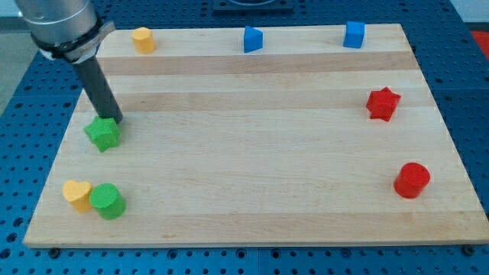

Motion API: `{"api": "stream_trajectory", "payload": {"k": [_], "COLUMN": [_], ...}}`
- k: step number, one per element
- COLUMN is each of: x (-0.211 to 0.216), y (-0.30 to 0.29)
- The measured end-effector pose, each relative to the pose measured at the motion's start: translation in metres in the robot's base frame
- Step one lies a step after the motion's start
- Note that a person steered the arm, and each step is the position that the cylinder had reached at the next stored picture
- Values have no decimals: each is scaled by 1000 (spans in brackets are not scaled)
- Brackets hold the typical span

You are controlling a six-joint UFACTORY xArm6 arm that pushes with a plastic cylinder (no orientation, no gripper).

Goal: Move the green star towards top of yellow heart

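The green star [102, 134] lies near the board's left edge, about halfway down. My tip [114, 121] touches or almost touches the star's upper right side; the dark rod rises from there to the view's upper left. The yellow heart [76, 194] lies at the board's lower left, well below the star. A green cylinder [107, 201] stands right next to the heart, on its right side.
A yellow-orange block [142, 39], a blue block [252, 39] and a blue cube [354, 34] sit along the board's top edge. A red star [383, 104] and a red cylinder [412, 180] are at the right. The wooden board [260, 153] ends close to the left blocks.
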State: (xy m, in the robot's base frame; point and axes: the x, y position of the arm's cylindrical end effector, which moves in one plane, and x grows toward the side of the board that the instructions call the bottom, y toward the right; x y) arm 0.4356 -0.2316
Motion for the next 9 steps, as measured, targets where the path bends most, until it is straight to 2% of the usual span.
{"api": "stream_trajectory", "payload": {"k": [1,3,6,7,8,9], "x": [23,-6,44,44,-2,-8], "y": [0,3,-40,-43,-41,-24]}}
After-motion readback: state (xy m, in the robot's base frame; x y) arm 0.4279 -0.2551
